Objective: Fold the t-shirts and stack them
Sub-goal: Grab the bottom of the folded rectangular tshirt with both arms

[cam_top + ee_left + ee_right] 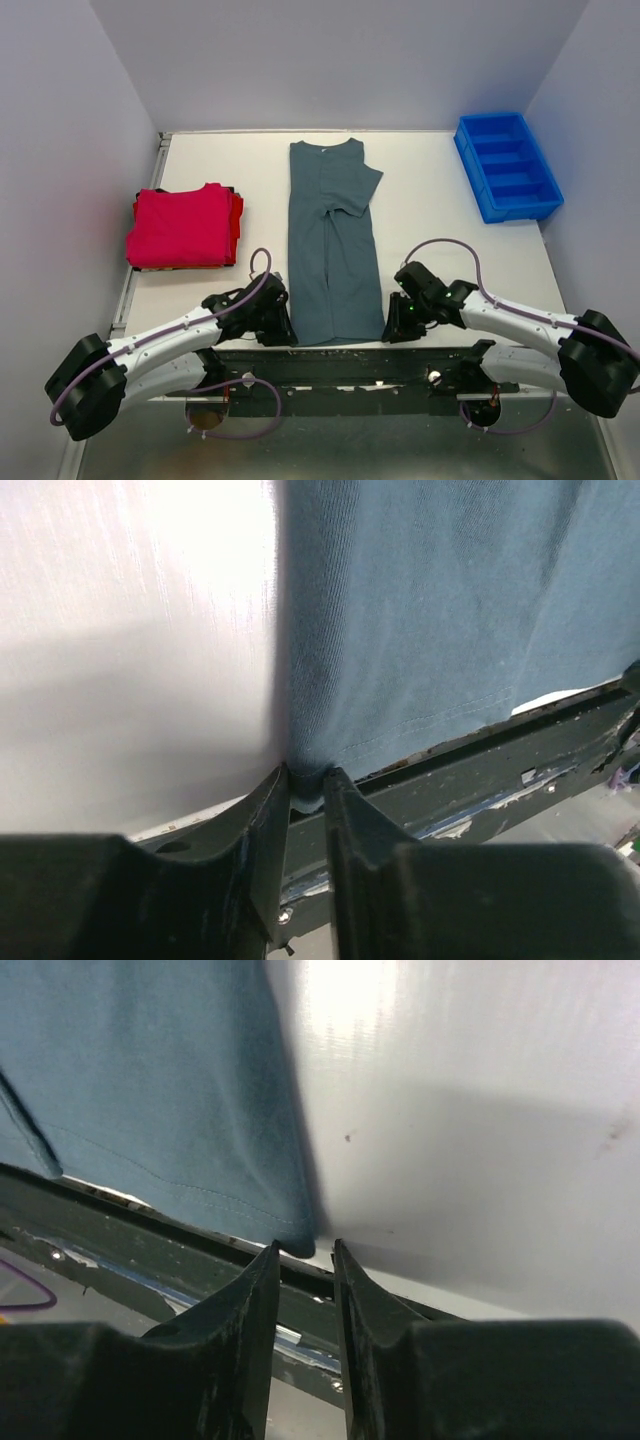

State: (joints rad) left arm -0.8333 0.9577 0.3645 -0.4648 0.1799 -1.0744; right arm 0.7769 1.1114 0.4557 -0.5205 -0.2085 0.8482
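1. Table (430,230), white, is the ref for all places below.
2. Grey-teal shirt (330,250): mid-table, laid lengthwise as a long narrow strip. Collar twd the far edge, hem at the near edge and slightly over it. One sleeve lies flapped out on the right side near the collar end.
3. Red stack (183,228): left side of table, about mid-depth, well apart from the grey-teal shirt. Folded rectangles, edges roughly squared.
4. Blue bin (507,165): far-right corner of table. Not involved.
5. L gripper (306,778): at the near edge, on the hem's left corner. Cloth fills the narrow gap betw fingers, which are still closing on that corner.
6. R gripper (302,1248): at the near edge, at the hem's right corner. The cloth tip sits just at the finger mouth and the gap is narrow. Can't tell if pinched or only touching.
7. Progress (judgement): red ones folded and stacked = done. Grey-teal shirt looks to have its lengthwise folds in. Left to do: cross-fold hem twd collar, then move it onto the red stack. Roughly past halfway.
8. Hidden/unclear:
   - No. of shirts in the red stack. Darker layers show at its edges, can't ID them.
   - Shirt's left sleeve, not visible.
   - Wrist views show only the hem corners.
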